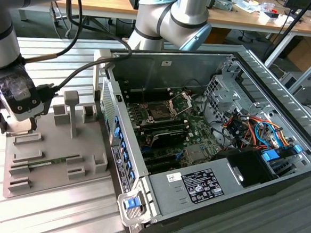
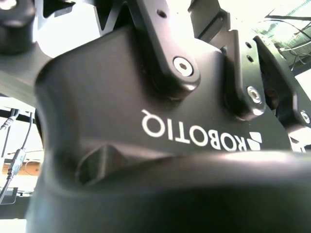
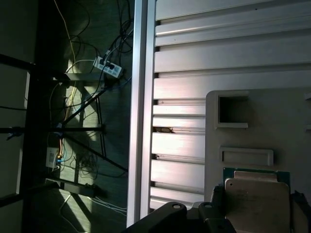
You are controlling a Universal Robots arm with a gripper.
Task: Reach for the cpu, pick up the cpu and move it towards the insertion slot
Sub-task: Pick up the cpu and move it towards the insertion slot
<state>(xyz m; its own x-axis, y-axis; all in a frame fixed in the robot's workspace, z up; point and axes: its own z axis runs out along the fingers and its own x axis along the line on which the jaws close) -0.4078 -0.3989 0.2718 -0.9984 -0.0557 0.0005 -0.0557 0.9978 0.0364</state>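
Note:
In the first wrist view the cpu (image 3: 255, 196), a flat square chip with a silvery-tan top and a thin green edge, is held above the grey holder block (image 3: 286, 121). My gripper (image 3: 257, 211) has a dark finger tight against each of its two sides. In the exterior view the gripper (image 1: 15, 125) is low over the far left end of that holder block (image 1: 96, 163). The gripper's black body (image 2: 160, 131) fills the second wrist view. The insertion slot (image 1: 158, 112), a dark square socket with its metal bracket raised, sits on the green board inside the open computer case, well off to the exterior view's right.
The open computer case (image 1: 175, 59) has tall metal walls, drive cages and coloured cables (image 1: 256, 129) inside. Grey upright posts (image 1: 70, 110) stand on the holder block, and a thin green memory stick (image 1: 48, 164) lies in it. The ribbed metal table (image 3: 218, 53) ends at an edge above floor cables.

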